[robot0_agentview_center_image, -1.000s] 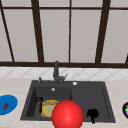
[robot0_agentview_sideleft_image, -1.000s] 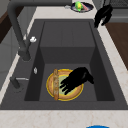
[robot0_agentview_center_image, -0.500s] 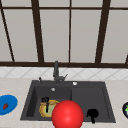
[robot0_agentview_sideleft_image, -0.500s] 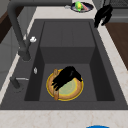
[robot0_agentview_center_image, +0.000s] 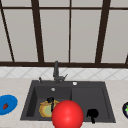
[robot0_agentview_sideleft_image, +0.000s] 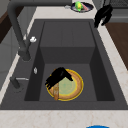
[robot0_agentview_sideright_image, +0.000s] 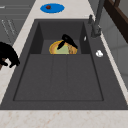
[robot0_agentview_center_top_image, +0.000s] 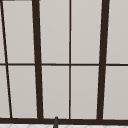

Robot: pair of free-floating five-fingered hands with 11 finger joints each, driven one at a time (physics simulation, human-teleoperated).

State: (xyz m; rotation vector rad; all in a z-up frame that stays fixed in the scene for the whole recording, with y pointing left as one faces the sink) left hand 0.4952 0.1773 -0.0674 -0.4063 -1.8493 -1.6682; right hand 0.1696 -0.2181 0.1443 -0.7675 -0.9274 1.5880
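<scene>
Left hand (robot0_agentview_sideleft_image: pixel 58 76) is laid, fingers straight, on the yellow plate (robot0_agentview_sideleft_image: pixel 72 87) in the sink's (robot0_agentview_sideleft_image: pixel 67 32) left basin | brown stick (robot0_agentview_sideleft_image: pixel 56 91) lies beneath | right hand (robot0_agentview_sideleft_image: pixel 102 15) is held curled, empty, over the front rim.

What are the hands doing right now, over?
Left hand down in the basin, fingers on the yellow plate. Right hand hanging over the sink's front edge, fingers curled, holding nothing. Red ball blocks the front view.

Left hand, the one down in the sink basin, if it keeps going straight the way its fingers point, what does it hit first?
Most likely the yellow plate. The left hand sits low over the plate's rim, fingers slanting down toward the brown stick lying on it. Depth is unclear, so it may meet that stick first.
</scene>
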